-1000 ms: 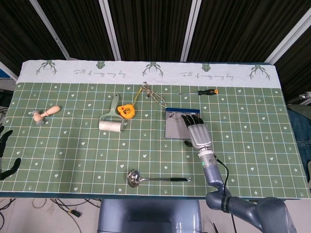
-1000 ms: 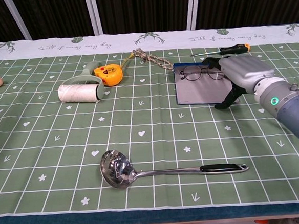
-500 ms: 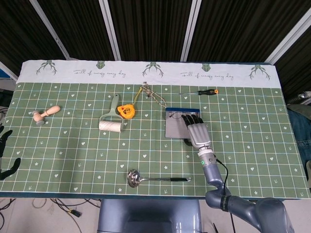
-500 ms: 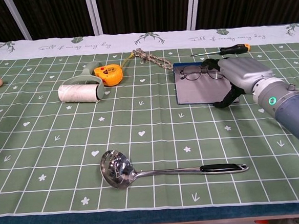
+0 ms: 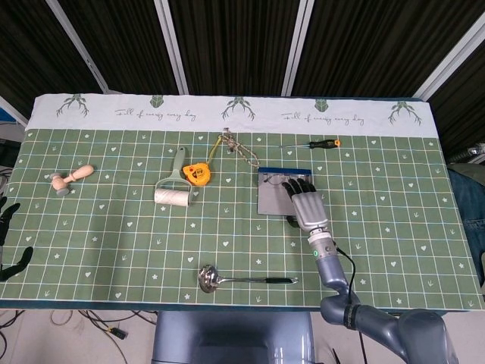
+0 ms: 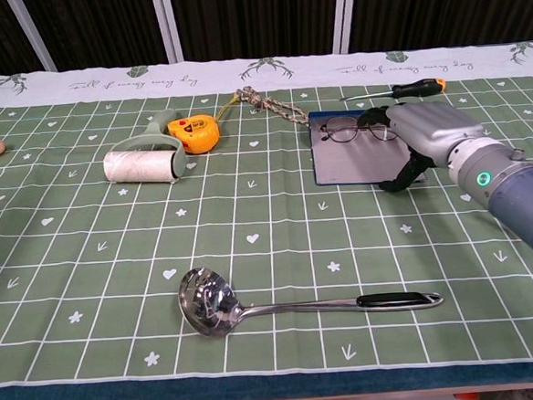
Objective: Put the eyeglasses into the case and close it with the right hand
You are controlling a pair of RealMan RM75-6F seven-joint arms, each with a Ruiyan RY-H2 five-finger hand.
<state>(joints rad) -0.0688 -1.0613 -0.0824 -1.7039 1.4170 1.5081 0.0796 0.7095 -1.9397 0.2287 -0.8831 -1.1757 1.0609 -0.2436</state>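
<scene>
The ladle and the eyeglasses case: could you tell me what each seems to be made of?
The ladle looks like polished steel, its perforated bowl mirror-bright, with a black handle grip, probably plastic. The eyeglasses case shows a matte grey, non-reflective surface with a blue edge; fabric or plastic, unclear.

Right hand point(image 6: 424, 137) sits mid-table, right of center, palm down, fingers reaching far-left. Left hand point(image 5: 9, 239) hangs off the table's near-left edge, fingers apart.

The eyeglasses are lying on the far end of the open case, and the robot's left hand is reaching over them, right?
Not quite: it is the right hand reaching over the eyeglasses, which do lie at the far end of the open case. The chest view shows it.
</scene>
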